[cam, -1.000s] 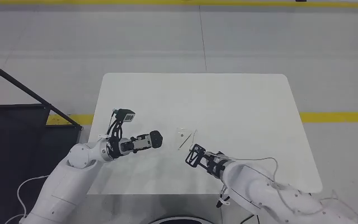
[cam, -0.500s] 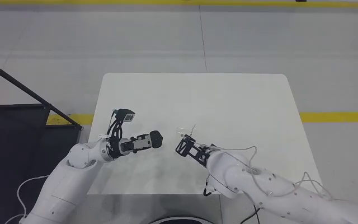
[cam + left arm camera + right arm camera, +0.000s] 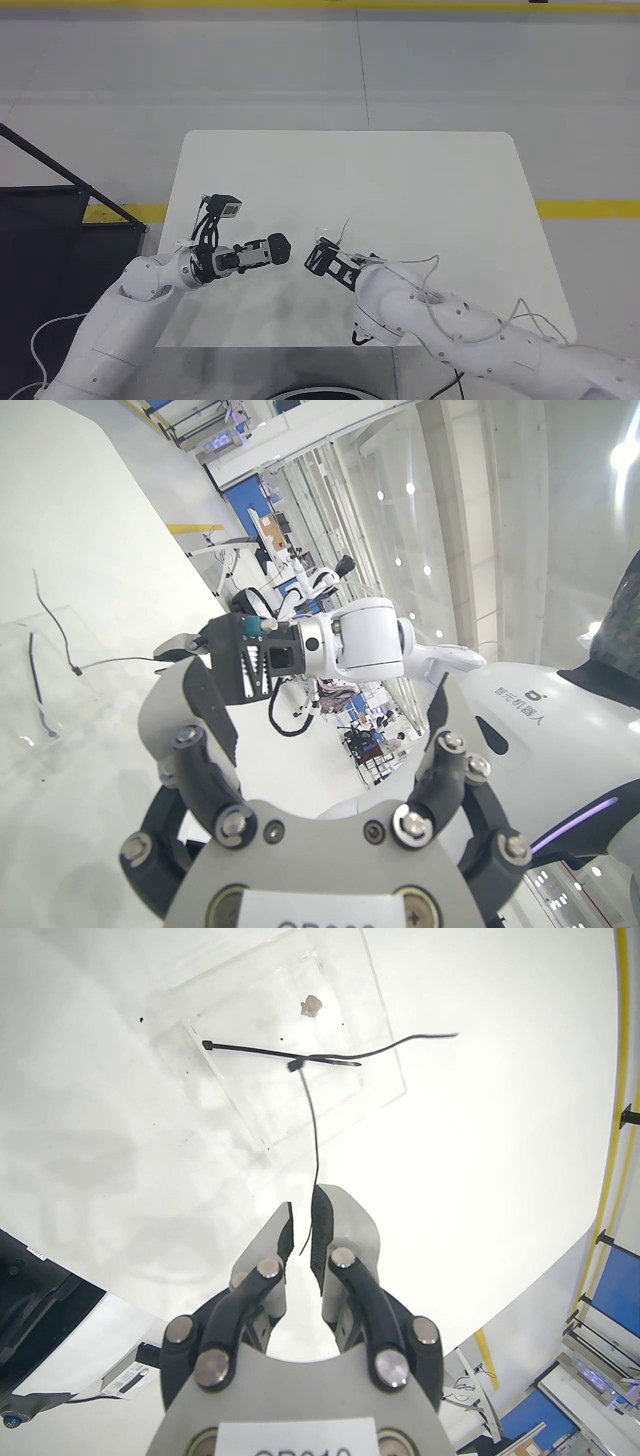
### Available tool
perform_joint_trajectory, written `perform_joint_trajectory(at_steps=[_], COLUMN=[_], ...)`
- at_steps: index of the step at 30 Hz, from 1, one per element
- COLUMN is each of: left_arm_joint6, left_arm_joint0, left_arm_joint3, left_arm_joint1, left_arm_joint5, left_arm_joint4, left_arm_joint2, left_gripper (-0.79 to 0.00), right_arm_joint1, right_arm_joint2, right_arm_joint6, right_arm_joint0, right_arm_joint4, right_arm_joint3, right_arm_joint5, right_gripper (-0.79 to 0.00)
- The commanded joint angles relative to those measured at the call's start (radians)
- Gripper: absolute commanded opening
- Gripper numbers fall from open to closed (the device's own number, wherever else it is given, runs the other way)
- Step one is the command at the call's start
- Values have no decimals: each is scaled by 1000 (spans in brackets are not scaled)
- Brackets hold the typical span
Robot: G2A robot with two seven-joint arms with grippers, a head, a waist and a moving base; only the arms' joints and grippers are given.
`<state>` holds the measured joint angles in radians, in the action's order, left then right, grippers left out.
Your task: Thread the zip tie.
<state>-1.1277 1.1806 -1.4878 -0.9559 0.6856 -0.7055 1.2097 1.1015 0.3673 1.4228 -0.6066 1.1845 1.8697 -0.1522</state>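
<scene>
My right gripper (image 3: pixel 304 1200) (image 3: pixel 314 256) is opening around the tail of a thin black zip tie (image 3: pixel 314 1128). The tie runs from its fingers to a small head (image 3: pixel 296 1065) above a clear plate (image 3: pixel 350 988). A curved black strand (image 3: pixel 410 1039) continues from near that head; I cannot tell whether it is the same tie. A second zip tie (image 3: pixel 250 1049) (image 3: pixel 34 670) lies flat on the plate. My left gripper (image 3: pixel 325 710) (image 3: pixel 280 248) hovers open and empty, just left of the right gripper (image 3: pixel 175 650) and facing it.
The white table (image 3: pixel 420 180) is bare apart from the clear plate (image 3: pixel 326 236) near its front middle. A small pinkish scrap (image 3: pixel 311 1005) lies on the plate. A black frame stands off the table's left side.
My right gripper has moved left and slightly away from the table's front edge, closing in on the left gripper with the zip tie in it. The left arm has kept still.
</scene>
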Motion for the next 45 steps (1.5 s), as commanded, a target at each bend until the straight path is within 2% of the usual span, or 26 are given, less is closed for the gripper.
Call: perform_joint_trajectory(at_steps=[1,8,14,16,17,18,21,23,28,37,38,41,45], left_arm_joint6=[0,0,0,0,0,0,0,0,0,0,0,0,0], left_arm_joint0=[0,0,0,0,0,0,0,0,0,0,0,0,0], left_arm_joint3=[0,0,0,0,0,0,0,0,0,0,0,0,0], left_arm_joint1=[0,0,0,0,0,0,0,0,0,0,0,0,0], left_arm_joint5=[0,0,0,0,0,0,0,0,0,0,0,0,0], left_arm_joint4=[0,0,0,0,0,0,0,0,0,0,0,0,0], left_arm_joint2=[0,0,0,0,0,0,0,0,0,0,0,0,0], left_gripper=[0,0,0,0,0,0,0,0,0,0,0,0,0], right_arm_joint1=[5,14,19,18,16,13,1,-3,-20,-109,-122,-152,-185], right_arm_joint2=[9,33,59,73,79,92,124,151,205,449,491,625,818], right_arm_joint6=[4,6,16,14,13,13,8,-11,-96,-434,-534,-732,-952], right_arm_joint0=[-8,-38,-71,-88,-95,-110,-153,-182,-274,-607,-654,-774,-932], right_arm_joint4=[6,48,100,123,131,150,194,225,301,367,356,323,280], right_arm_joint3=[-2,2,22,34,40,55,107,178,280,478,480,480,480], right_arm_joint5=[6,39,62,54,52,48,39,14,-8,87,136,211,307], right_gripper=[-637,-625,-557,-388,-222,-172,-92,0,0,0,0,0,0])
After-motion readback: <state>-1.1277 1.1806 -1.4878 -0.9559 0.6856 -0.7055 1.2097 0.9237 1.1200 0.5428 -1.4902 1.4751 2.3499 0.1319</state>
